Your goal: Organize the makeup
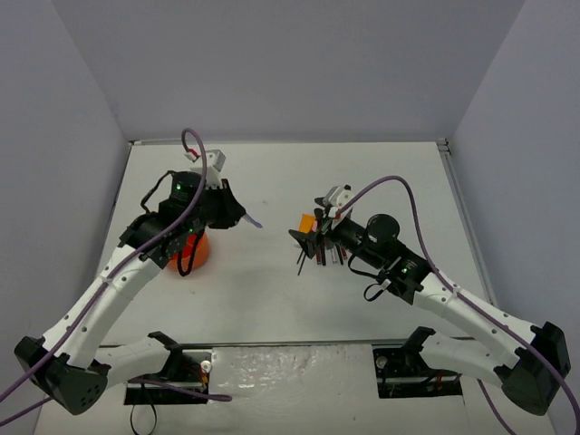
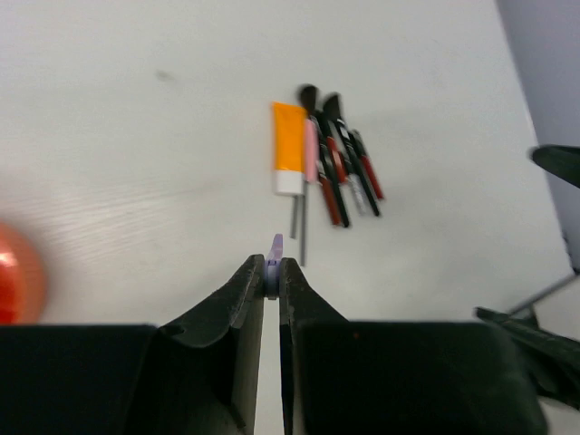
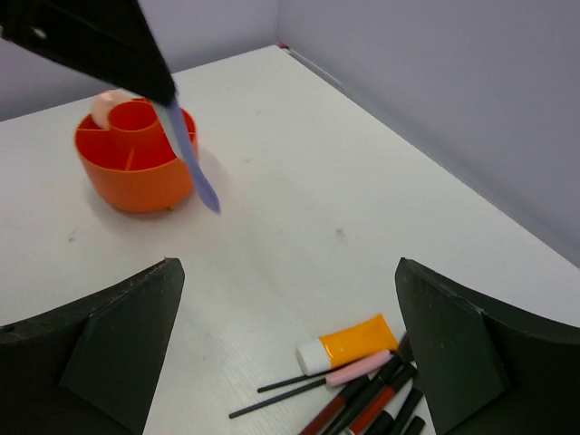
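Observation:
My left gripper (image 1: 237, 214) is shut on a thin lilac spatula (image 2: 275, 249), held in the air to the right of the orange tub; its blade also shows in the right wrist view (image 3: 198, 166). The rest of the makeup lies in a pile on the table: an orange-white tube (image 2: 289, 148), a pale pink stick (image 3: 364, 368), black and red pencils and brushes (image 2: 340, 163). My right gripper (image 3: 288, 267) is open and empty high above that pile (image 1: 319, 246). A pale pink puff (image 3: 108, 105) sits in the tub.
The round orange divided tub (image 3: 134, 161) stands at the left of the table, partly under my left arm (image 1: 193, 252). A dark round shape (image 1: 381, 225) is part of my right wrist. Grey walls close the table at the back and sides.

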Robot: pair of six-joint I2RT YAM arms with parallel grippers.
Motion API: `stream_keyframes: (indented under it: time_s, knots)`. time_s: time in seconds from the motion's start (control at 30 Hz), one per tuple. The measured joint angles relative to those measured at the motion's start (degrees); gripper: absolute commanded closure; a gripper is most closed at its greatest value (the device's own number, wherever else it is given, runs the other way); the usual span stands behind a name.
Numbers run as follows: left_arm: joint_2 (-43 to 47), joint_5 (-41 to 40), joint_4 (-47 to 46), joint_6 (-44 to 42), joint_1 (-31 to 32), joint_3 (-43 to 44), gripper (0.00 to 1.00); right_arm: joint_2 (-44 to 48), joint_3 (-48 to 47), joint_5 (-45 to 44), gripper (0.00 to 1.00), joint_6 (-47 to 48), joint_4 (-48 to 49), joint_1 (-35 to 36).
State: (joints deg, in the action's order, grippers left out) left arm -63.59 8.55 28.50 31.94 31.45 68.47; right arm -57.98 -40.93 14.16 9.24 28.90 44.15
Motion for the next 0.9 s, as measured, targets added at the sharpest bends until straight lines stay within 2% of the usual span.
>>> stream_keyframes:
  time_s: [0.23,0.4,0.67,0.9]
  knots:
    - [-1.12,-13.12,9.16,-8.18,-13.42,8.8,1.0,1.95,2.13,-8.77,0.0,-5.46,-2.83,-7.2]
    - [-4.83,-17.36,10.84,-12.69,-19.35,11.33,1.0,1.84,3.71,-11.14,0.0,-7.76,-4.18,-8.23]
    - [-13.53,-18.72,11.2,-16.65,-22.58,11.53,1.0,1.86,4.13,-11.69,0.0,-8.5,-4.3,-8.23]
    - [-17.17,-18.63,10.9,-17.32,-23.63,11.51,1.0,1.86,4.94,-11.9,0.0,-9.36,-4.32,-8.23]
